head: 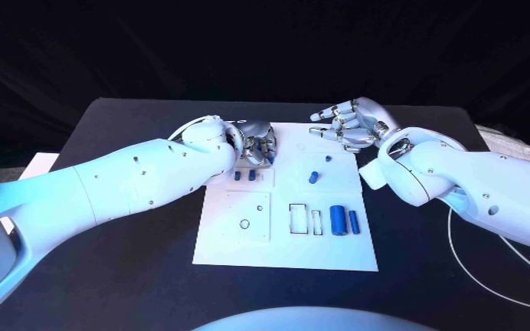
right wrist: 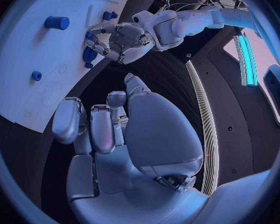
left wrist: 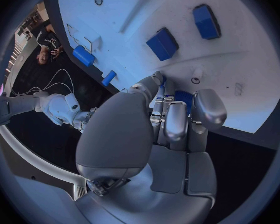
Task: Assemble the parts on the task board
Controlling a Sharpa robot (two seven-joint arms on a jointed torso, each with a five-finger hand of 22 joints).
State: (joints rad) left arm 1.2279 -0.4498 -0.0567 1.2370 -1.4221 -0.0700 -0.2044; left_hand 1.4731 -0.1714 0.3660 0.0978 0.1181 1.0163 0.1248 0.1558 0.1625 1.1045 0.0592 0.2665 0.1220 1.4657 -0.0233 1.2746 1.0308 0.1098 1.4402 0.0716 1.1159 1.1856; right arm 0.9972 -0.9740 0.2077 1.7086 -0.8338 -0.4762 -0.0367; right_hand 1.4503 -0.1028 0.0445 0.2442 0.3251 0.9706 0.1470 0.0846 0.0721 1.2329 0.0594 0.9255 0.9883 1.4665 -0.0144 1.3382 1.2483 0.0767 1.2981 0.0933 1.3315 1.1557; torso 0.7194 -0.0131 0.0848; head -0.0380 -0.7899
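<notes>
The white task board (head: 237, 248) lies mid-table. My left hand (head: 256, 144) is bent down over its far left corner, and its fingertips pinch a small blue part (left wrist: 182, 96) against the board (left wrist: 252, 69). Two blue blocks (head: 244, 174) lie just nearer than that hand, and they appear again as blue blocks (left wrist: 163, 43) in the left wrist view. My right hand (head: 351, 122) hovers at the board's far right edge, fingers loosely bent and holding nothing. A small blue piece (head: 315, 177) lies mid-board. Two blue cylinders (head: 344, 221) lie near the right edge.
Drawn outlines mark the board, two rectangles (head: 298, 219) and some circles (head: 245, 224). A white cable (head: 455, 247) loops on the table to the right of the board. A pale object (head: 39, 164) sits at the table's left edge.
</notes>
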